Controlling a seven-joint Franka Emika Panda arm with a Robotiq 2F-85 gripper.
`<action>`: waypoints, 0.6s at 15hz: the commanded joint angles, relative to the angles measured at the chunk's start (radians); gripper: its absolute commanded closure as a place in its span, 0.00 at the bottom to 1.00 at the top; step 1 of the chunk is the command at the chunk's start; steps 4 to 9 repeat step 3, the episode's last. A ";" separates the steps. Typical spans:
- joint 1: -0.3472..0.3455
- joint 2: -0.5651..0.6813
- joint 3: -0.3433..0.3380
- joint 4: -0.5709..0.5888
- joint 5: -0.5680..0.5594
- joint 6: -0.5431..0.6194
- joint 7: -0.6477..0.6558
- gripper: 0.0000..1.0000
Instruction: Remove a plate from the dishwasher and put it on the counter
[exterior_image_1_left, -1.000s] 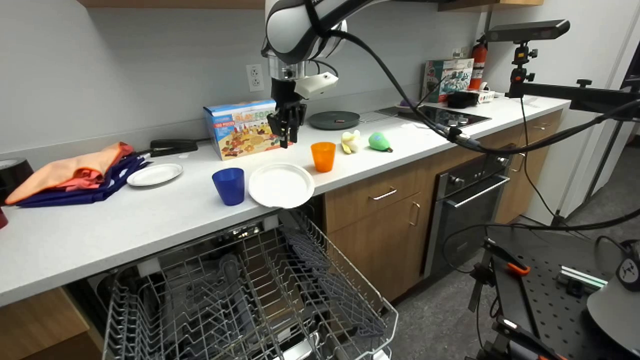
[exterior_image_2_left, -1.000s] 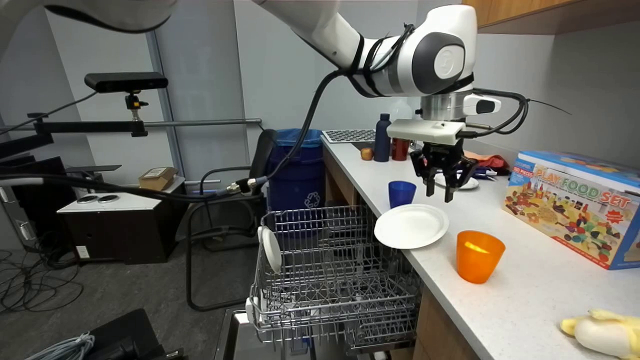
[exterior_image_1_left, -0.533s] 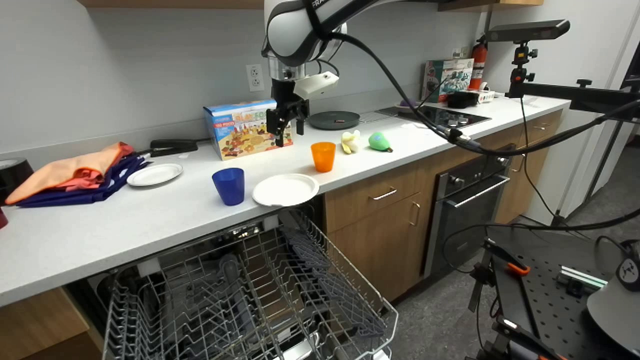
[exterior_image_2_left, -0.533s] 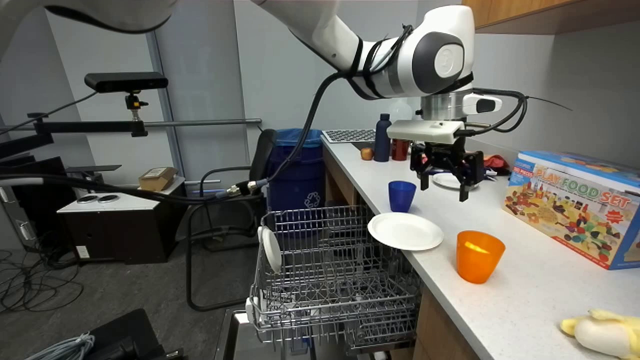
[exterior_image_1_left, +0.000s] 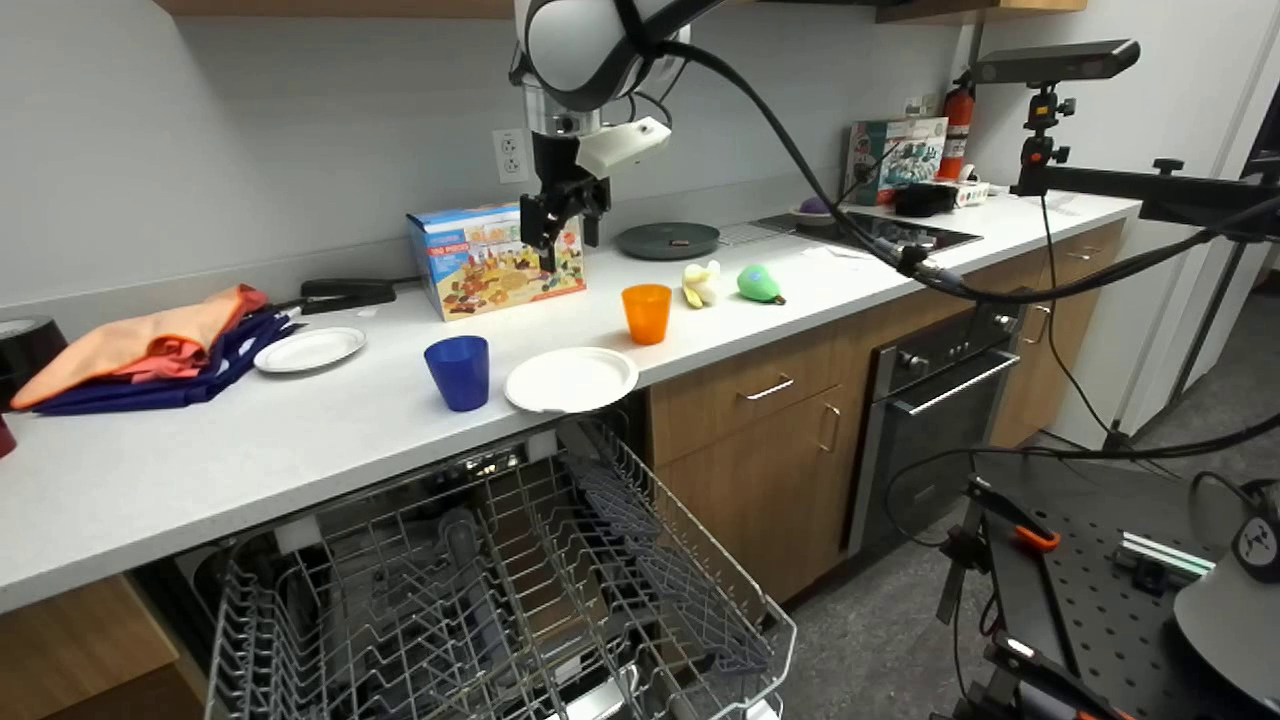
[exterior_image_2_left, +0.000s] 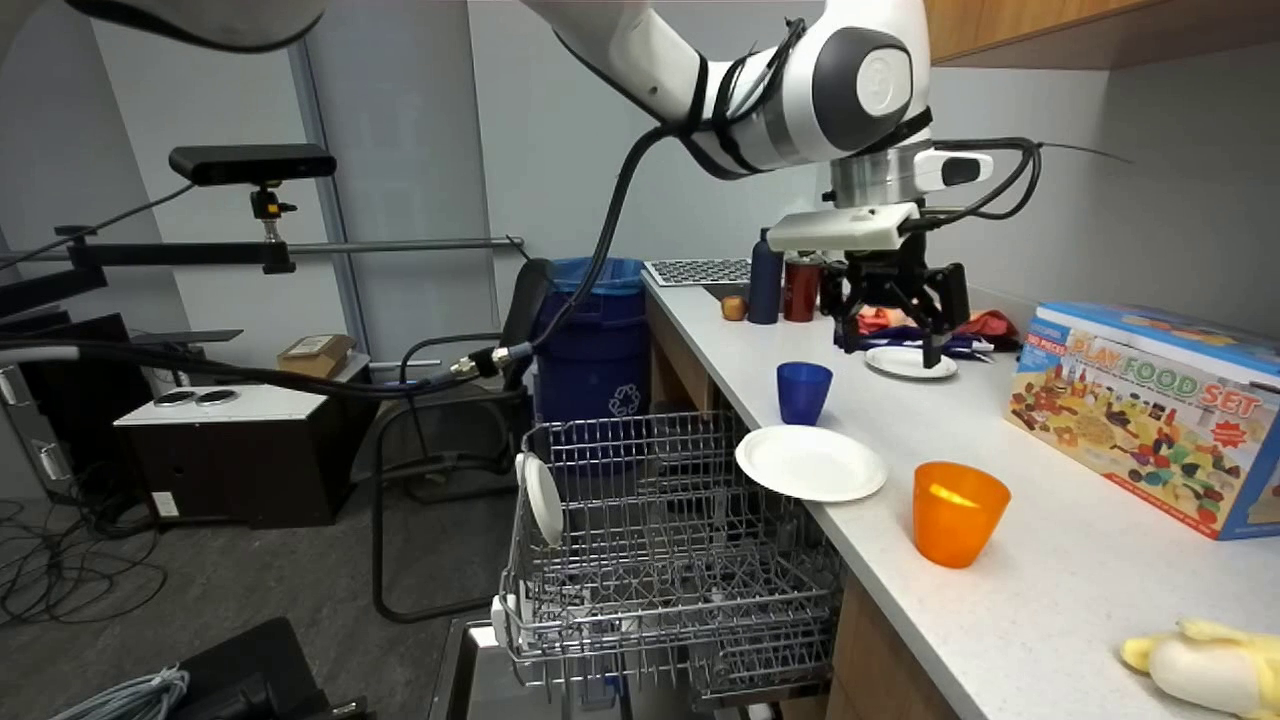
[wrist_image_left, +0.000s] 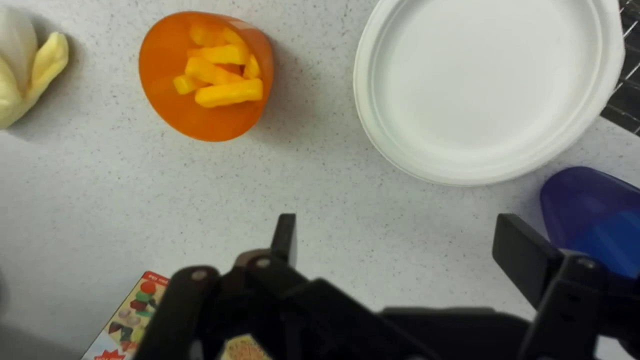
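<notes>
The black two-finger gripper (wrist_image_left: 395, 240) hangs above the long white countertop (wrist_image_left: 325, 185), jaws wide apart. The plain white round raised-rim plate (wrist_image_left: 485, 85) lies on the countertop, overhanging its front edge. Just beside the plate stands the blue plastic cup (exterior_image_1_left: 460, 378); on the other side stands the orange plastic cup (exterior_image_1_left: 647, 318) with yellow pieces (wrist_image_left: 227, 94). Below, the open wire-rack dishwasher (exterior_image_2_left: 680, 570) holds a second white plate (exterior_image_2_left: 543, 500).

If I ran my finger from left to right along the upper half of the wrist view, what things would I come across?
White-and-yellow toy, cut off by the left edge → orange cup with yellow sticks inside → white plate → a sliver of the dishwasher rack at the right edge.
</notes>
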 joint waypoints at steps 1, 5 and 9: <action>0.009 -0.011 -0.007 0.005 0.005 -0.003 0.000 0.00; 0.015 -0.033 -0.006 0.005 0.004 -0.004 0.004 0.00; 0.015 -0.033 -0.006 0.005 0.004 -0.004 0.004 0.00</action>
